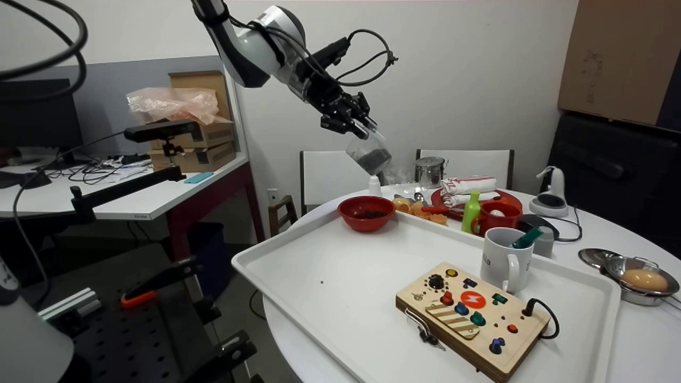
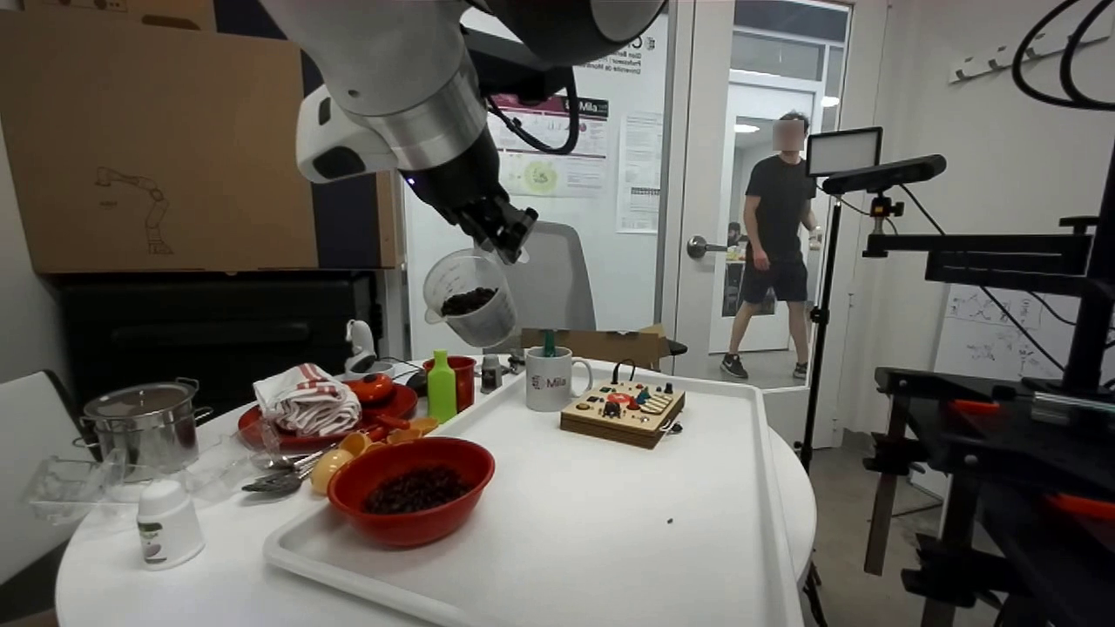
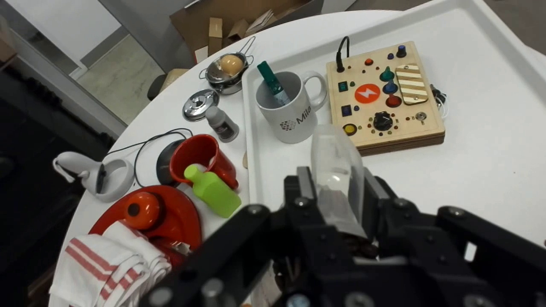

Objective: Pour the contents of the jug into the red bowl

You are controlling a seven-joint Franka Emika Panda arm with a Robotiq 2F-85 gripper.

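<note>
2 exterior views face the tray (image 1: 330,314) from opposite ends, the wrist view from above.

Open tray (image 2: 566,505) separates red bowl (image 2: 414,528) from wooden box (image 2: 623,414).

Beyond the hand (image 3: 340,183) in the wrist view, a white mug (image 3: 290,123) holding a green marker (image 3: 273,85) stands beside a wooden knob box (image 3: 371,108) on a white tray (image 3: 473,89). Left of the hand there, a lime-green bottle (image 3: 215,192) stands beside a red mug (image 3: 222,166), near a red plate (image 3: 187,213) bearing a striped towel (image 3: 102,273). In an exterior view, a man in black (image 2: 778,209) appears through a door (image 2: 704,174) well beyond the hand.
</note>
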